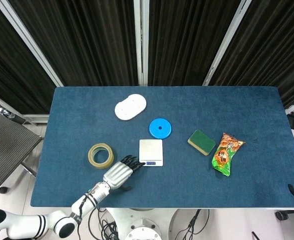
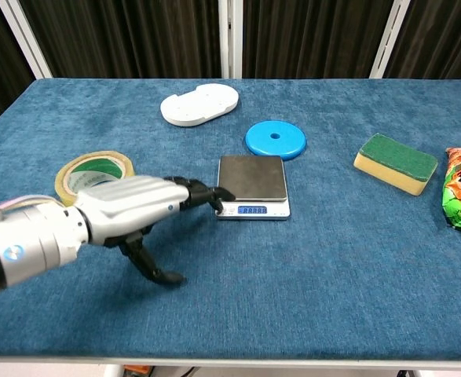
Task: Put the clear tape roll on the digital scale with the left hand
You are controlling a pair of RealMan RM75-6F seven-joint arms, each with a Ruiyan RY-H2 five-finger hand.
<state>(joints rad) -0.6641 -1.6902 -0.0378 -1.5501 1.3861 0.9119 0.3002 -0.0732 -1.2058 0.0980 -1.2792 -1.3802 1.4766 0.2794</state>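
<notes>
The clear tape roll [image 1: 100,155] [image 2: 91,174] lies flat on the blue table, left of the digital scale [image 1: 151,152] [image 2: 251,186]. The scale's display is lit. My left hand [image 1: 118,172] [image 2: 132,206] hovers low between them, holding nothing, fingers stretched toward the scale's near left corner and thumb pointing down at the cloth. Its fingertips [image 2: 217,198] reach the scale's edge; I cannot tell whether they touch it. In the chest view the hand partly covers the roll. The right hand just shows at the right edge of the head view.
A white oval plate [image 1: 130,107] and a blue disc [image 1: 160,129] lie behind the scale. A green-and-yellow sponge [image 1: 202,142] and a snack packet [image 1: 226,153] sit to the right. The table's front edge [image 1: 162,206] runs just below the hand.
</notes>
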